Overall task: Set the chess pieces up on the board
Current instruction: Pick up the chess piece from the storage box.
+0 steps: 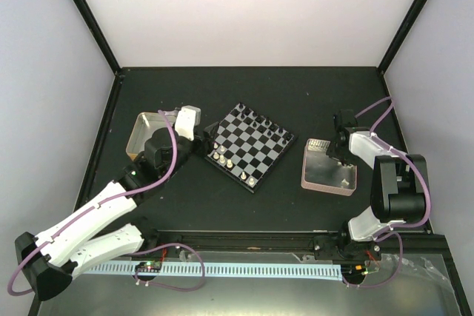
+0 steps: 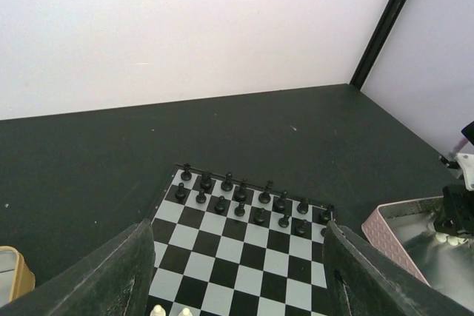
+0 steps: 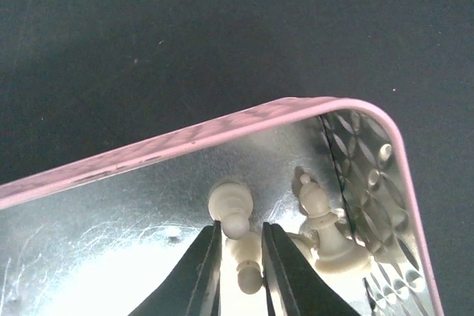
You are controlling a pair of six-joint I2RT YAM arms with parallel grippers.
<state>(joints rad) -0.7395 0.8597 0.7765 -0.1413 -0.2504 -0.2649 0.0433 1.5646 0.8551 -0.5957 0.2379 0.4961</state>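
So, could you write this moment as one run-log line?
left gripper: open, above board | right gripper: closed on white pawn in pink tray | black pieces: on board | white pieces: few on board

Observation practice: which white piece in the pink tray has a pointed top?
The tallest one, right of the right gripper, beside the tray end wall; the pawns have round heads.

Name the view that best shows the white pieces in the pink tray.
Right wrist: the white pieces appear close up, shapes clear, in the pink tray. Top view shows pale specks; left wrist, small blobs at its right edge.
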